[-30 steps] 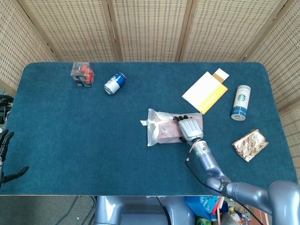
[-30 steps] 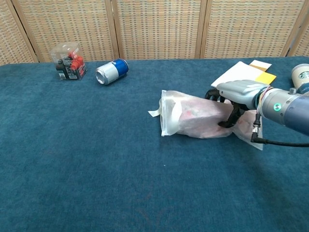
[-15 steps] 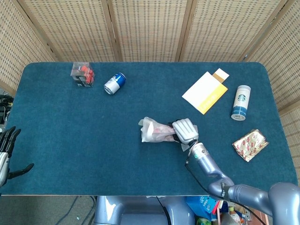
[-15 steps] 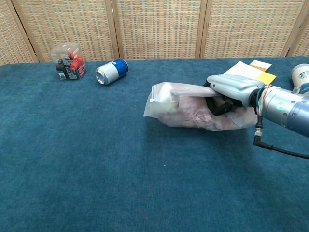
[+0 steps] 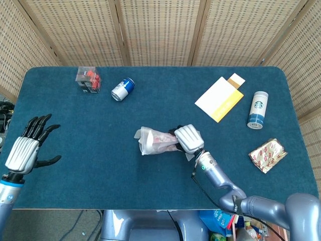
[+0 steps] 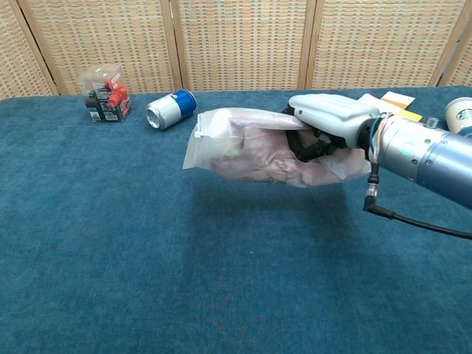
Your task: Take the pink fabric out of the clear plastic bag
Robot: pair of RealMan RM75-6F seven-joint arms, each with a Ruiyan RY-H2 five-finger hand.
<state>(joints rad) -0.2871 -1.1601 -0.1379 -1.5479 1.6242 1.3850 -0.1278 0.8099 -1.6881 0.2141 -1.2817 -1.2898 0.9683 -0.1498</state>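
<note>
Far left in the head view: left hand (image 5: 25,150) raised beside the table (image 5: 75,150) edge, fingers (image 5: 40,123) spread apart, nothing held. Toward the back left of the table: a clear box (image 5: 88,80) (image 6: 105,94) with red and black contents, then a blue and silver can (image 5: 123,89) (image 6: 169,108) lying on its side. Near the middle: clear plastic bag (image 5: 150,141) (image 6: 243,144) lifted off the table, lying roughly level, its open mouth pointing left, pink fabric (image 5: 163,140) (image 6: 262,151) inside it. Just right of that: right hand (image 5: 187,139) (image 6: 324,122) clenched on the bag's right end, gripping it from above. Further right: a white and yellow envelope (image 5: 219,98) lying flat, a white cup (image 5: 258,109) lying on its side and a red and gold packet (image 5: 268,154).
</note>
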